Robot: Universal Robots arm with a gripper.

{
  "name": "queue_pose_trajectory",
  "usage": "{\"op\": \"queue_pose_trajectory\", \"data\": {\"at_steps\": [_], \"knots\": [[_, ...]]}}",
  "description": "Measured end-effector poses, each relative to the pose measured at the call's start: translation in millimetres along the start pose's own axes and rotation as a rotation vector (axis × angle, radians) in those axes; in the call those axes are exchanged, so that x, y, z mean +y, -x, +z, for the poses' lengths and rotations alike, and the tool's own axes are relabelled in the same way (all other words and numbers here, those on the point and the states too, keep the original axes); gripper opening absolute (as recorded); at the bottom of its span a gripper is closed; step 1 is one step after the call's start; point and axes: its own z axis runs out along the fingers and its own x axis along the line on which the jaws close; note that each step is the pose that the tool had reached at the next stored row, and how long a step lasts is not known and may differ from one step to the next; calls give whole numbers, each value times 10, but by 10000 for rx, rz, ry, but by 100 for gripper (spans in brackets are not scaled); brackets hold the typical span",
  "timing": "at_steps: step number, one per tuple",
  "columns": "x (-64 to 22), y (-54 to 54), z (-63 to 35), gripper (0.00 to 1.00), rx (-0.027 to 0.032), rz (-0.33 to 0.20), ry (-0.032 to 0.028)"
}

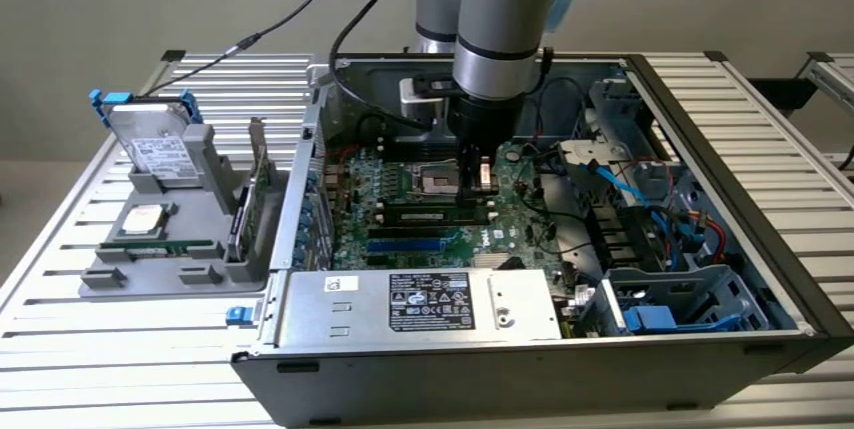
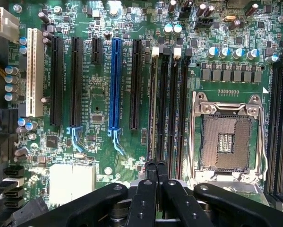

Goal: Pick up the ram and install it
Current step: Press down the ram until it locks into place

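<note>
Pincer point(image 2: 155, 166) pressed together, fingertips over the ram point(image 2: 154, 109) standing in its motherboard point(image 2: 103, 104) slot

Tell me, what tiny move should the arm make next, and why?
Probably press straight down a little. The gripper, fingers together, sits over one end of the ram, which already stands along a memory slot on the motherboard; whether it is fully seated cannot be told.

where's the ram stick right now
In the exterior view the ram lies seated edge-up in a motherboard slot inside the open computer case, just below the gripper and beside the CPU socket.
</note>
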Motion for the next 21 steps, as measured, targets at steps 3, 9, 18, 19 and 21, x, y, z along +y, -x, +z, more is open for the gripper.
{"op": "queue_pose_trajectory", "data": {"at_steps": [3, 9, 18, 19, 21], "knots": [[0, 0, 9, 10, 5, 5, 4], [66, 2, -92, 10, -6, 5, -2], [410, 11, -89, 10, -3, 5, 0], [444, 12, -88, 10, -3, 5, -1], [516, 14, -85, 10, -3, 6, 0]]}}
